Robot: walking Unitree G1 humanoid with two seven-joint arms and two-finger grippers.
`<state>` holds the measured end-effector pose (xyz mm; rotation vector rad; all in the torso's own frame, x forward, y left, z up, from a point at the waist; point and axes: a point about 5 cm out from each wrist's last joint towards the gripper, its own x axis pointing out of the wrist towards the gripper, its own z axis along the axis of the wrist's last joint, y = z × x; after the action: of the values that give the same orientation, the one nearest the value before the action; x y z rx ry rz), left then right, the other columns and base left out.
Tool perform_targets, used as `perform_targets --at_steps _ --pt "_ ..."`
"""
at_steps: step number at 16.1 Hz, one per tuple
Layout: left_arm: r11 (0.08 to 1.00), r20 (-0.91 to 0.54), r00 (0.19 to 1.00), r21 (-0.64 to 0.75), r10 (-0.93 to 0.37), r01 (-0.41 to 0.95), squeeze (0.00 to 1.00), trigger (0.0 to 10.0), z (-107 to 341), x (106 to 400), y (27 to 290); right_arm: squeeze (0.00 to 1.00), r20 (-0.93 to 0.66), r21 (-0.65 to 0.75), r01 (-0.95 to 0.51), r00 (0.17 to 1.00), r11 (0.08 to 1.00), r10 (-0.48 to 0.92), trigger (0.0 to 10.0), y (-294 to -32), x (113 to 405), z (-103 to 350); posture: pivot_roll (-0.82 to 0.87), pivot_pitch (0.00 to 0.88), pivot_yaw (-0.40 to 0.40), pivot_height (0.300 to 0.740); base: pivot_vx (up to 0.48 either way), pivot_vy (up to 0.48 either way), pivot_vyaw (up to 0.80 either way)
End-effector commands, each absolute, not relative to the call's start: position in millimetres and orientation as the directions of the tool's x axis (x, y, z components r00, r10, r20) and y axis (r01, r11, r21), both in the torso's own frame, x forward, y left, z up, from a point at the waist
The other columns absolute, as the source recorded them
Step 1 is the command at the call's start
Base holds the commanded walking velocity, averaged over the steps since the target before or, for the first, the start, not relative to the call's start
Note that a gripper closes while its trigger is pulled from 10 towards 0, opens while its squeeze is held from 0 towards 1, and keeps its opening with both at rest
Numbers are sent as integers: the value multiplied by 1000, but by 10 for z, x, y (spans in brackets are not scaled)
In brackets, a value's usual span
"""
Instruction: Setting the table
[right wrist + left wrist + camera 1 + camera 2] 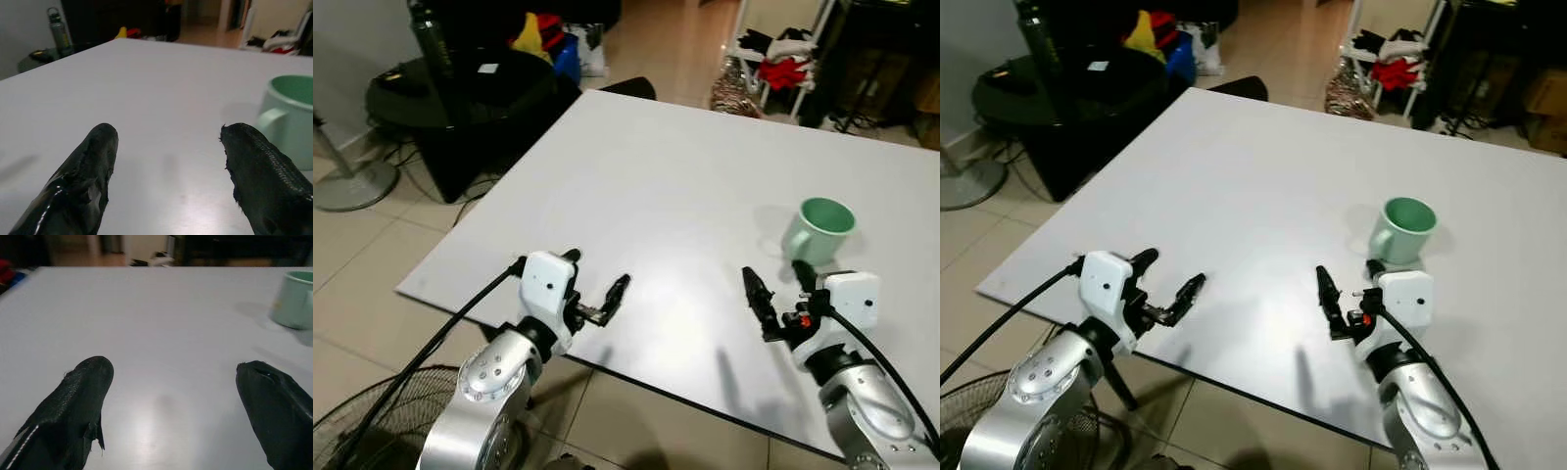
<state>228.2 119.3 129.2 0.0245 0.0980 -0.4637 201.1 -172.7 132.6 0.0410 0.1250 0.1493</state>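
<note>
- right gripper (775,294) low over near edge of white table (636,186), fingers spread wide, holding nothing
- mint green mug (819,231) stands upright just beyond and beside it, handle turned toward the robot; in right wrist view it sits off to one side of the finger gap, not between the fingers
- left gripper (597,289) over near table edge too, spread wide, empty, well apart from mug
- no other tableware on the table
- risk: right finger nearest the mug is close to handle; closing or pushing forward off-centre would likely nudge or tip mug rather than grasp it
- glossy ceramic, pinch on rim may slip
- floor fan (357,431), black side table (460,83) near left arm
</note>
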Motion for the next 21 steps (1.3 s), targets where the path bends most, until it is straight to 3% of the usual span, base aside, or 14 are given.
perform_targets --at_steps 1,21 --pt "922 -45 923 36 -383 385 0 10000 1379 2293 1254 0 -143 63 -130 980 990 138 10000 -1722 2013 1348 71 0 33 740 0 0 0" --pt "915 -100 918 90 -384 393 0 10000 1367 2231 1330 0 -213 103 -136 965 985 155 10000 -1661 1932 1280 87 0 40 740 0 -405 0"
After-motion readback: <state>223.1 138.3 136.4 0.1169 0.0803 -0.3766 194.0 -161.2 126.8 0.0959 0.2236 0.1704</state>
